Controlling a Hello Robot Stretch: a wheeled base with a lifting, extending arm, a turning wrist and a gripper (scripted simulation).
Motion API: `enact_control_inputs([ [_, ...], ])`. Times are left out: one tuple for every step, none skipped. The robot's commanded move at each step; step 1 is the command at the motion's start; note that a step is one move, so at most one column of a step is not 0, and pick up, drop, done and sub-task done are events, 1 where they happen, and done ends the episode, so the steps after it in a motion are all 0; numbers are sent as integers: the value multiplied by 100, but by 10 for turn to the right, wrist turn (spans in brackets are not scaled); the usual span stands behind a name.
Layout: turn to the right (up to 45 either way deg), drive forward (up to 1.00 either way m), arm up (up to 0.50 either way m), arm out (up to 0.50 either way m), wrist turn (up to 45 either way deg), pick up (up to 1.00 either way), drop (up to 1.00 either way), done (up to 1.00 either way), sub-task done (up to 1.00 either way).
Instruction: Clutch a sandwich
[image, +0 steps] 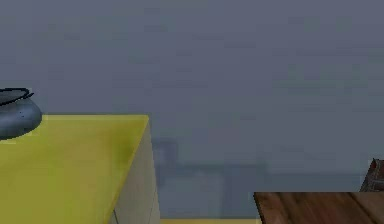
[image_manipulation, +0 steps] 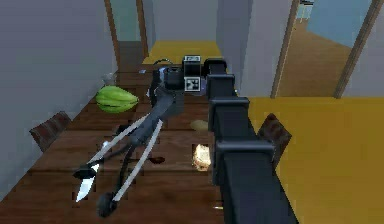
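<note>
Claw (image_manipulation: 97, 192) hangs over bare table (image_manipulation: 170, 195), tips low on the arm side view's left, holding nothing; it is open. Table runs long beside the wall, one chair (image_manipulation: 50, 130) at its left edge, another at its right. Green lump (image_manipulation: 115, 98) sits farther up. Tan lump (image_manipulation: 203, 156), likely the sandwich, lies just beside the arm (image_manipulation: 240, 170), well apart from the tips. Step: lining up, no grasp yet. Next: bring tips to the lump. Wall crowds the left; yellow floor (image_manipulation: 330, 150) on the right is open.
</note>
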Motion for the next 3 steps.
enact_control_inputs([
  [0, 0, 0, 0, 450, 0, 0, 0, 0],
  [0, 0, 0, 0, 450, 0, 0, 0, 0],
  [0, 0, 0, 0, 450, 0, 0, 0, 0],
])
